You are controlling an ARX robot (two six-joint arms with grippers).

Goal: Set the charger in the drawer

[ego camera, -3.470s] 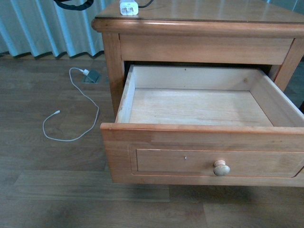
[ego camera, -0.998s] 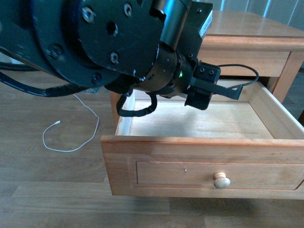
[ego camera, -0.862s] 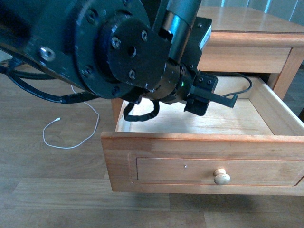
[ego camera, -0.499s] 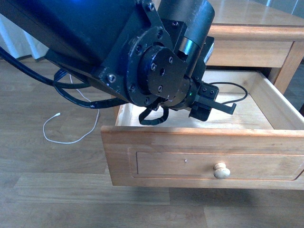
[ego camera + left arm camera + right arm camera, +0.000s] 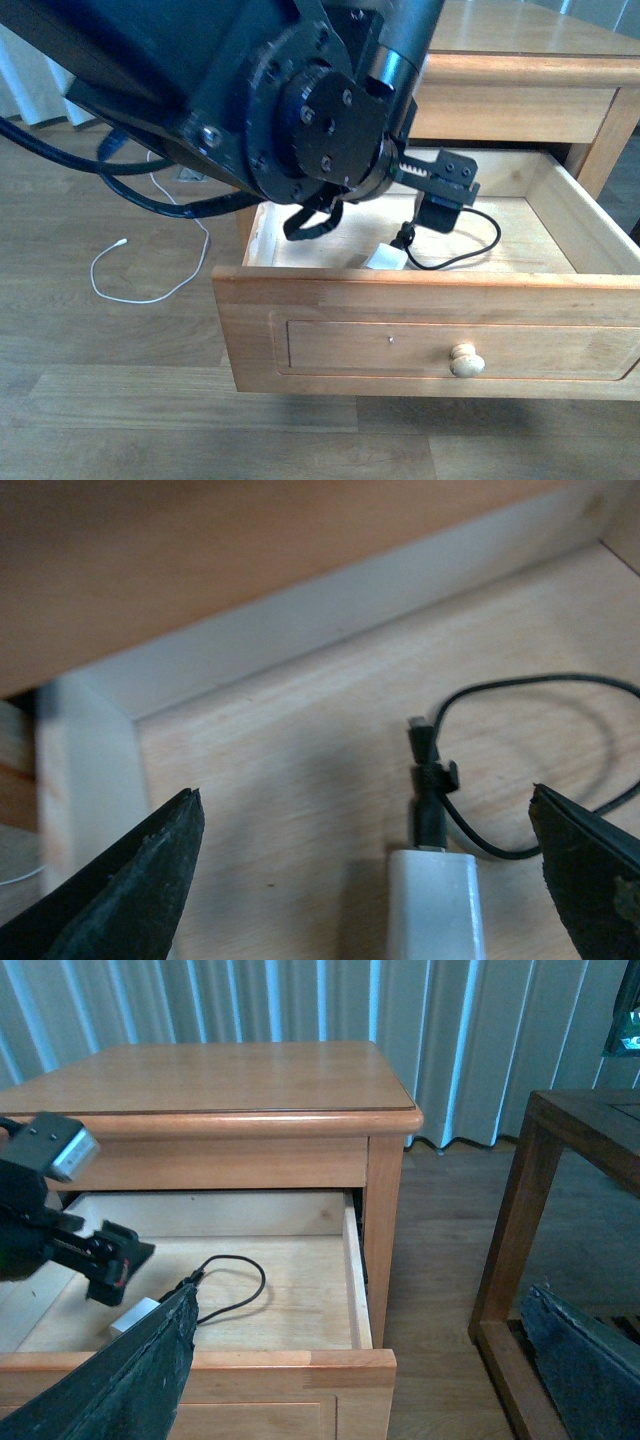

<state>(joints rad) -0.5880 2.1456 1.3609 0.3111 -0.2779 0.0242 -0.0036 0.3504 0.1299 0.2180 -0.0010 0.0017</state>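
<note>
Since half a second ago, one charger (image 5: 386, 259) has come into sight on the floor of the drawer (image 5: 330, 345), and its black cable (image 5: 470, 243) has dropped from beside the claw onto the boards.

Count: one charger, one open drawer, one round knob (image 5: 465, 361), one white cable (image 5: 150, 262) on the wood floor to the left of the nightstand (image 5: 240, 1078).

Charger position: flat on the pale drawer floor, near the front wall, left of centre in the front view. Its black cable lies in one loop toward the right side wall.

Left gripper (image 5: 362, 795): fingers spread wide, above the charger. The white cube lies between them in the left wrist view, and neither finger touches it.

Right gripper (image 5: 360, 1295): fingers spread wide, nothing between them, well apart from the drawer on its right side.

One dark wooden frame (image 5: 545, 1200) stands to the right of the nightstand.
</note>
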